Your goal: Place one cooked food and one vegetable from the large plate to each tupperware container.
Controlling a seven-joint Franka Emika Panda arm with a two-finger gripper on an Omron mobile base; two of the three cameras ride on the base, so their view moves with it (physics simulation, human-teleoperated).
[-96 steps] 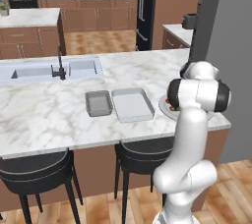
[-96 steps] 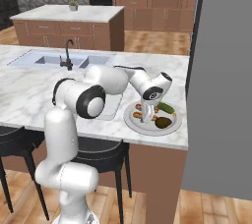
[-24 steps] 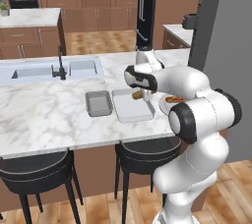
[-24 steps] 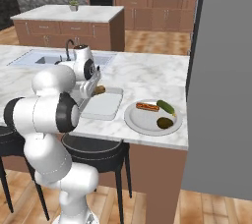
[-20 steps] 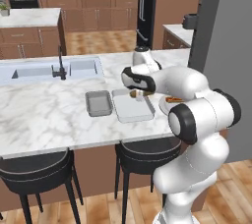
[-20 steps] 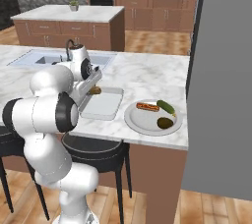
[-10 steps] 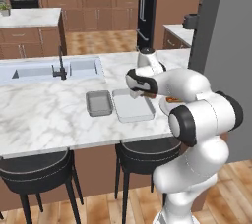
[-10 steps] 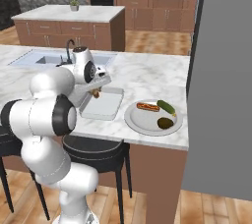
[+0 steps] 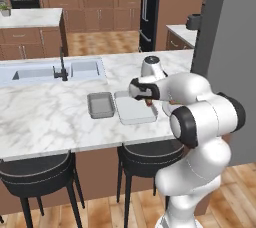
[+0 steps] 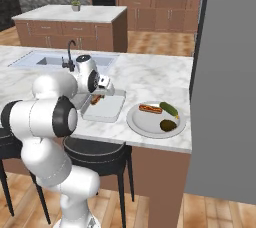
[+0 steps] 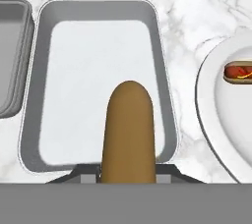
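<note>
Small tray [image 11: 12, 56] beside larger tray [image 11: 162, 70] (plate [image 11: 211, 120] opposite) — sausage [image 11: 129, 129] above.

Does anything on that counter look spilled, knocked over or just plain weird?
Nothing stands out. The gripper holds a brown sausage-like food over the larger tray, the smaller tray sits beside it, and the round plate keeps its remaining food tidy.
</note>
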